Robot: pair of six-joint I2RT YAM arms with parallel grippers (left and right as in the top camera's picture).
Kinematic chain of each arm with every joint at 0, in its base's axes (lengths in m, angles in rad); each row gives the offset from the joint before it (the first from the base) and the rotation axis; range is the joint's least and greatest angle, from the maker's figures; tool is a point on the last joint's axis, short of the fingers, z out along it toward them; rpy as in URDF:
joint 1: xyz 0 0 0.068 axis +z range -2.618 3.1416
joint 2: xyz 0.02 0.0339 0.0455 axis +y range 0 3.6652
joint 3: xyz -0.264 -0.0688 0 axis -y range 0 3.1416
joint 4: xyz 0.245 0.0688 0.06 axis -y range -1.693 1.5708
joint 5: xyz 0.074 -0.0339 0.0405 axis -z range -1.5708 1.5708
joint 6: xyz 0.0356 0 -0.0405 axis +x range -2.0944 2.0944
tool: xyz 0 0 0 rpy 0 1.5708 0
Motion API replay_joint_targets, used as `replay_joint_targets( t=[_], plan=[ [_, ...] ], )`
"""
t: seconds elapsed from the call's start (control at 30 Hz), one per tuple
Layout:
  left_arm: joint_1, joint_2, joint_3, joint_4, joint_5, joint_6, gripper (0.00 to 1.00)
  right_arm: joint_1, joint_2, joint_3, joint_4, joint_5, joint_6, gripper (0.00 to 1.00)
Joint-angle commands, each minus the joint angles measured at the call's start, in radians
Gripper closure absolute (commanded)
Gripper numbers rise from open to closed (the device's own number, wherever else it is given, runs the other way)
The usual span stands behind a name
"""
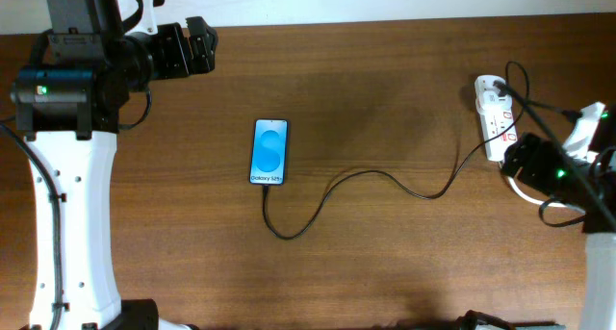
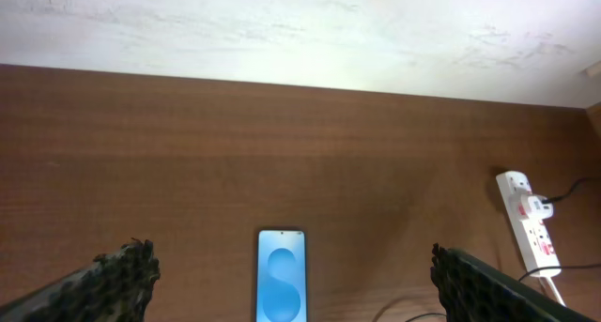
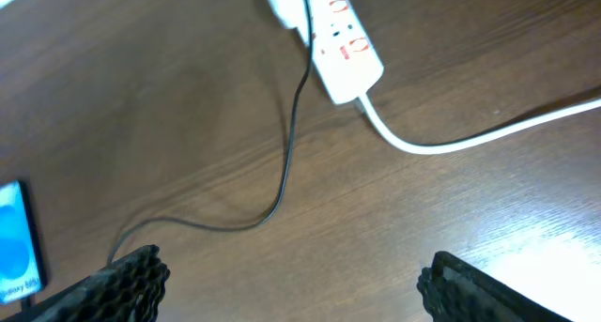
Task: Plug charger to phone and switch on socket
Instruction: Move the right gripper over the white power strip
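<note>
Phone [image 1: 269,151] reads "Galaxy"; charger [image 1: 375,172] runs from its end to socket [image 1: 495,114]; left tool [image 2: 293,266] and right tool [image 3: 291,275] both wide, empty.

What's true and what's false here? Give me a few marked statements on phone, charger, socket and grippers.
1. The phone lies screen up, lit blue. True.
2. The left gripper is shut on the charger. False: it is open and empty, away from the cable.
3. The charger runs from the socket to the phone's "Galaxy" end. True.
4. The right gripper grips the white cord. False: it is open and holds nothing.
</note>
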Motion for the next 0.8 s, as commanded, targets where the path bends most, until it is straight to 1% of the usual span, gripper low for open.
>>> replay_joint_targets(
  t=[0.0, 0.07, 0.17, 0.2, 0.27, 0.33, 0.53, 0.77],
  plan=[
    [0.003, -0.01, 0.009, 0.002, -0.007, 0.005, 0.01, -0.052, 0.083, 0.051, 0.005, -0.001, -0.013, 0.08],
    [0.003, -0.01, 0.009, 0.002, -0.007, 0.005, 0.01, -0.087, 0.148, 0.107, 0.005, -0.069, -0.022, 0.08],
    [0.003, -0.01, 0.009, 0.002, -0.007, 0.005, 0.01, -0.137, 0.2, 0.187, 0.005, -0.117, -0.022, 0.07],
    [0.003, -0.01, 0.009, 0.002, -0.007, 0.005, 0.01, -0.156, 0.214, 0.209, 0.008, -0.125, -0.021, 0.07],
    [0.003, -0.01, 0.009, 0.002, -0.007, 0.005, 0.0, -0.19, 0.257, 0.265, 0.016, -0.127, -0.027, 0.04],
    [0.003, -0.01, 0.009, 0.002, -0.007, 0.005, 0.01, -0.218, 0.301, 0.303, 0.012, -0.127, -0.026, 0.03],
    [0.003, -0.01, 0.009, 0.002, -0.007, 0.005, 0.01, -0.298, 0.389, 0.309, 0.04, -0.127, -0.032, 0.03],
    [0.003, -0.01, 0.009, 0.002, -0.007, 0.005, 0.01, -0.301, 0.435, 0.309, 0.072, -0.124, -0.048, 0.03]
  ],
)
